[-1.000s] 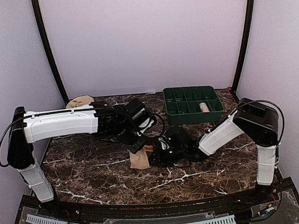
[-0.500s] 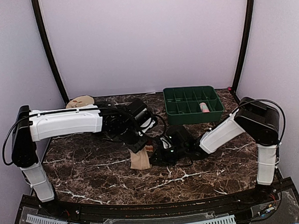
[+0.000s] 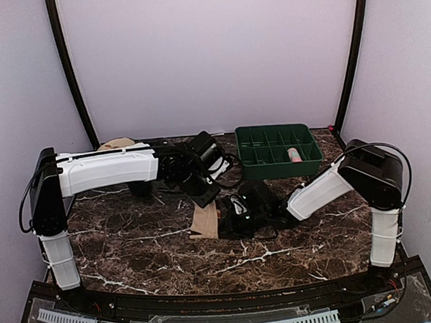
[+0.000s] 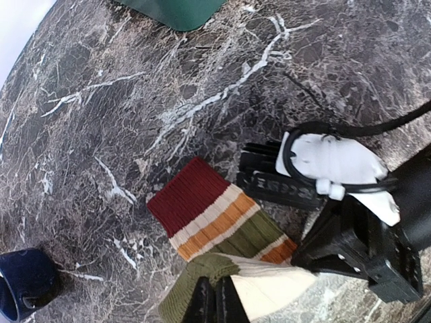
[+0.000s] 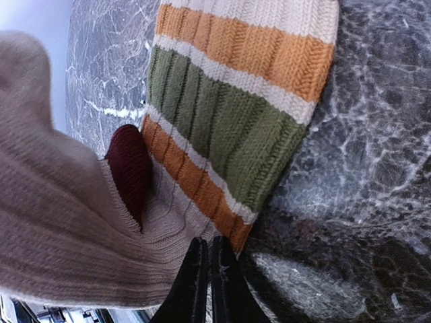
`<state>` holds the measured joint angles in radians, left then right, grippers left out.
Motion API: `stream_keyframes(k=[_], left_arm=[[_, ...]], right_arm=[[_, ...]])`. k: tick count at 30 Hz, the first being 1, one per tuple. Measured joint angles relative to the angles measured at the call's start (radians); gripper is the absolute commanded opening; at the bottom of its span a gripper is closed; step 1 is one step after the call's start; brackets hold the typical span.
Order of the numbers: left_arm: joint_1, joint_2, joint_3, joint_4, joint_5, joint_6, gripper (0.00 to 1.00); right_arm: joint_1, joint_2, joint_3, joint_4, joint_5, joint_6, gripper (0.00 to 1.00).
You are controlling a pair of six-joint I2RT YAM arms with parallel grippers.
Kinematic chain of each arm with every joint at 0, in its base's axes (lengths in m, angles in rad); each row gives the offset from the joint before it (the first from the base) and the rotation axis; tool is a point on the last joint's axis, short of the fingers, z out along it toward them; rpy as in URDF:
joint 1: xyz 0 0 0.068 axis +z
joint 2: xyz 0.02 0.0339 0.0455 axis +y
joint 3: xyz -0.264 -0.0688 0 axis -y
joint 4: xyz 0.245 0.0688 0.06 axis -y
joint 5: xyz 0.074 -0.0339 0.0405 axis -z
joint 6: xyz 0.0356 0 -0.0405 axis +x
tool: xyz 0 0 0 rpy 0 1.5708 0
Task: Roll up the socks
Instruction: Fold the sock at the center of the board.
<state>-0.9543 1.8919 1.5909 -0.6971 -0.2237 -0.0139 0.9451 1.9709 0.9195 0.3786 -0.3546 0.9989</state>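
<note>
Striped sock (image 4: 214, 217): lies mid-table (image 3: 133, 247), with the left gripper (image 4: 215, 301) pinched closed on its folded edge. The right gripper (image 5: 205, 269) has its fingers together at the hem, and fabric between them cannot be made out. Only the wrist views show the red, cream, orange and green bands; lettering on the right gripper's housing is unreadable. Green tray (image 3: 278, 169), at the back, just right of centre: pink sock (image 3: 294, 154) in one front compartment.
</note>
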Motion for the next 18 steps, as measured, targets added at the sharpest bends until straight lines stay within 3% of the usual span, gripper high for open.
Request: stream_keyframes(k=[12,18], left_arm=[[0.051,0.114,0.054,0.016,0.018,0.014,0.00],[0.066,0.153,0.063,0.019,0.022,0.014,0.00]], right_arm=[[-0.013,0.000,0.016,-0.035,0.000,0.000,0.05],[-0.013,-0.002,0.018,-0.038,0.000,-0.004,0.16]])
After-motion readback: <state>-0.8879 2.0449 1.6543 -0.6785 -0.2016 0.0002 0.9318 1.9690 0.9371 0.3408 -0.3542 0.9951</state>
